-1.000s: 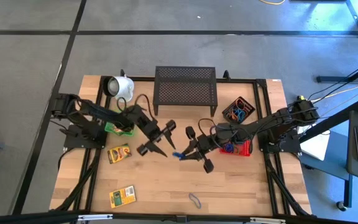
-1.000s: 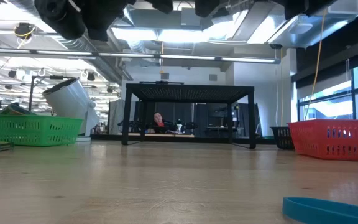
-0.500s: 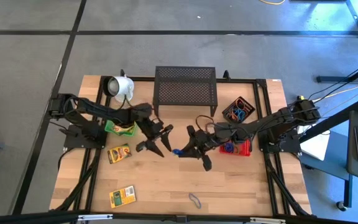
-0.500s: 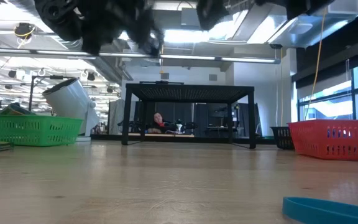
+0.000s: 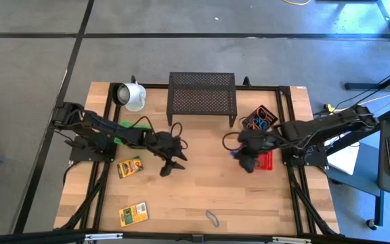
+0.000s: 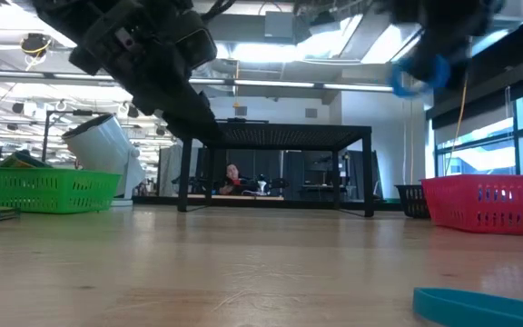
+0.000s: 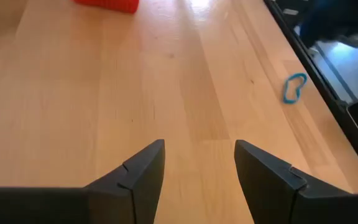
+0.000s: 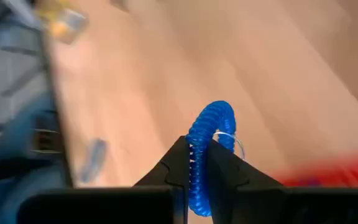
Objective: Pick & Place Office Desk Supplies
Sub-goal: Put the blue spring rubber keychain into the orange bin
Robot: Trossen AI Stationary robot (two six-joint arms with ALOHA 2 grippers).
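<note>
1. A pale wooden bench (image 5: 202,196) with a black frame stands on a grey floor; the low view looks across it into a large, brightly lit room.
2. A black mesh rack (image 5: 202,95) sits at the far edge of the bench, with a white desk lamp standing to the left of it.
3. The right gripper (image 8: 196,163) hovers just beside a red basket (image 5: 266,161) on the right side. Its jaws are closed on a blue coiled band (image 8: 207,155), which sticks up between them.
4. A small dark basket (image 5: 259,120) farther back holds a tangle of coloured bands.
5. The left gripper (image 7: 199,167) hangs over bare wood near the middle of the bench, jaws apart and holding nothing.
6. A green basket (image 5: 128,139) lies under the left arm.
7. Two crayon boxes rest on the left side: one (image 5: 130,167) near the left arm, another (image 5: 133,214) close to the front edge.
8. A blue rubber band (image 5: 212,217) lies alone near the front edge, well apart from both arms.
</note>
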